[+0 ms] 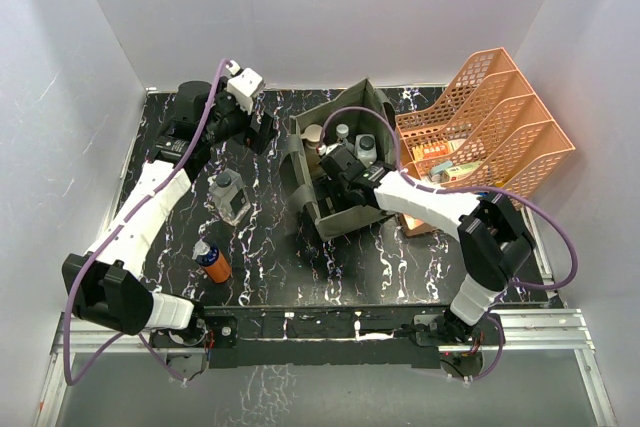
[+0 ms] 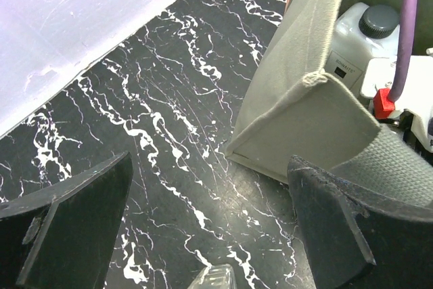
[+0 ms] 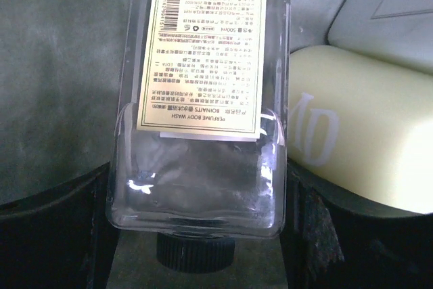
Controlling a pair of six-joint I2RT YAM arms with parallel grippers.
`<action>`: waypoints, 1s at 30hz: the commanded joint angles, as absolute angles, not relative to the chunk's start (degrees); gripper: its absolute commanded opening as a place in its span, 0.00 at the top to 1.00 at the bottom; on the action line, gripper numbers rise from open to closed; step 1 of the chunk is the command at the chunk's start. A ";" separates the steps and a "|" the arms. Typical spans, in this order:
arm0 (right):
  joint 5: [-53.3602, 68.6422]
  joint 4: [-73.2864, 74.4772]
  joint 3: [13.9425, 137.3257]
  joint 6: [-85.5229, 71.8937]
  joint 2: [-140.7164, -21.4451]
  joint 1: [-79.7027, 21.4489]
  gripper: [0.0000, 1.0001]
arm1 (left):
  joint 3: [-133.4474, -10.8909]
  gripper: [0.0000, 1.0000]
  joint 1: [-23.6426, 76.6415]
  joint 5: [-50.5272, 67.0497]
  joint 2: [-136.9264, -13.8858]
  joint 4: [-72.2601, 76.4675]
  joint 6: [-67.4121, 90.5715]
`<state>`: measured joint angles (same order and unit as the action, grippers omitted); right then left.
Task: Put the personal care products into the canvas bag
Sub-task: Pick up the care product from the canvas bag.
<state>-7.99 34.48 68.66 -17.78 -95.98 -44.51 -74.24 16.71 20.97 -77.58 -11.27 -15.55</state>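
Right gripper (image 1: pixel 340 165) pinches a clear bottle (image 3: pixel 203 167) inside the canvas bag (image 1: pixel 338 112); grey bottle (image 1: pixel 229 195) and orange bottle (image 1: pixel 212 262) wait nearer the arm bases than the spread, empty left gripper (image 2: pixel 210 167)

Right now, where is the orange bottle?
In the top view, the orange bottle is on the left side, outside the bag, just nearer to the arm bases than the clear bottle.

free tabletop (image 1: pixel 270 247) left of the canvas bag (image 1: pixel 345 107); inside, clear bottle (image 3: pixel 199 167) amid packed bottles (image 1: pixel 342 132)
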 commanded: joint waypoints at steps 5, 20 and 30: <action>-8.98 29.74 77.01 -13.49 -90.54 -43.38 0.92 | -74.88 0.05 16.72 25.19 -76.23 -8.84 -16.45; -6.84 30.23 83.60 -9.95 -86.91 -42.73 0.92 | -74.54 0.06 16.70 26.02 -75.64 -7.99 -16.68; -7.07 30.39 87.58 -9.36 -87.95 -40.94 0.92 | -74.71 0.06 16.70 26.46 -75.53 -7.85 -17.34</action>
<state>-5.61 40.64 81.30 -10.35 -91.48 -41.69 -74.26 16.71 24.91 -77.56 -9.39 -16.73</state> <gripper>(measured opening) 0.771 0.945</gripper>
